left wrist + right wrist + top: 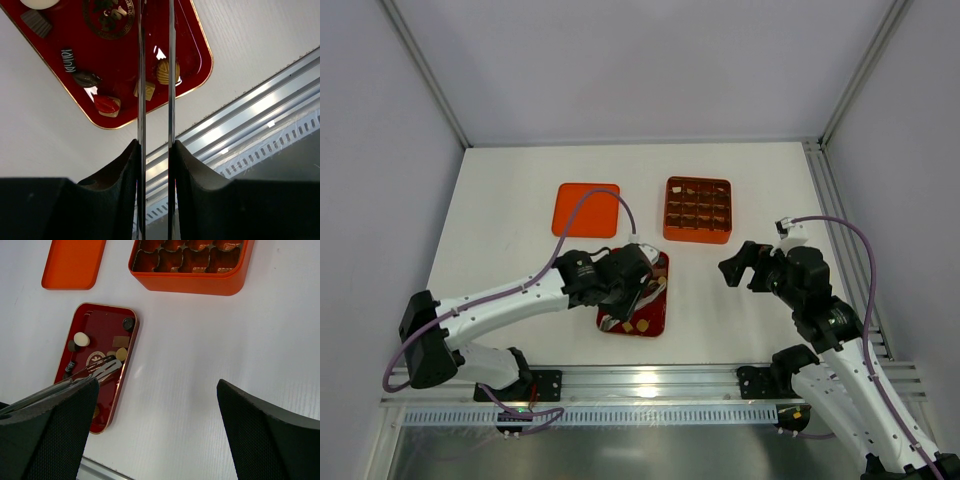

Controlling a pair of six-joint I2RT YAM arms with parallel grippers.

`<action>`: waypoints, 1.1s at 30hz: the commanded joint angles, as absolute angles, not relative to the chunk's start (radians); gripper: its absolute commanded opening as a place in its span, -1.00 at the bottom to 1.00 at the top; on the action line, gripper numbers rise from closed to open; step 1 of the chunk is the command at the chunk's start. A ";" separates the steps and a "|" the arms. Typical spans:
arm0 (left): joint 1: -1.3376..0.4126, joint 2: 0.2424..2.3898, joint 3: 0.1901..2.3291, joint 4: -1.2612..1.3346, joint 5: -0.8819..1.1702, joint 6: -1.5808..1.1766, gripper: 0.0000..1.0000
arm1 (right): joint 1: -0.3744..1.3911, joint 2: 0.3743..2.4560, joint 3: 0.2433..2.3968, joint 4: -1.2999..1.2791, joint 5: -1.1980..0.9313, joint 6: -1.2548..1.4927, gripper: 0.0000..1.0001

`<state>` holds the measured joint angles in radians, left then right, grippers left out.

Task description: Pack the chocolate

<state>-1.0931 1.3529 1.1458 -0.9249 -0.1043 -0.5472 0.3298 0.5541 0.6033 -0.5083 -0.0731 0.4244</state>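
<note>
Several pieces of chocolate lie on the dark red tray (pixel 657 322): a gold shell (pixel 166 71), a red piece (pixel 107 104), a dark oval (pixel 86 78), a cream round (pixel 81 339) and a tan round (pixel 121 353). My left gripper (pixel 638 285) (pixel 155 145) is shut on metal tongs (pixel 141 75), whose two blades reach out over the tray. The tongs' tips (pixel 107 367) hover near the tray's emblem; whether they pinch a piece cannot be told. My right gripper (pixel 745 265) (pixel 157 385) is open over bare table to the right of the tray.
An orange box (pixel 698 210) (pixel 190 282) with a grid of cells stands behind the tray, a few pieces in its far cells. Its flat orange lid (pixel 586 209) (pixel 74 262) lies to the left. A metal rail (pixel 240 120) runs along the near table edge.
</note>
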 commanded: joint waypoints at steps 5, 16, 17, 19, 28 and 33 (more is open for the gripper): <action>-1.100 1.324 1.216 -0.954 -0.123 -0.534 -0.52 | 0.328 0.552 0.629 -0.497 -0.063 0.417 0.99; -1.100 1.250 1.239 -1.025 -0.153 -0.535 -0.53 | 0.327 0.554 0.620 -0.489 -0.071 0.426 1.00; -1.100 1.244 1.238 -1.025 -0.158 -0.537 -0.53 | 0.328 0.554 0.620 -0.488 -0.071 0.426 0.99; -1.098 1.243 1.239 -1.026 -0.161 -0.540 -0.53 | 0.327 0.552 0.620 -0.489 -0.072 0.428 1.00; -1.098 1.235 1.255 -1.020 -0.193 -0.546 -0.53 | 0.328 0.551 0.618 -0.489 -0.072 0.426 1.00; -1.098 1.264 1.316 -1.005 -0.227 -0.538 -0.53 | 0.328 0.552 0.621 -0.489 -0.072 0.426 1.00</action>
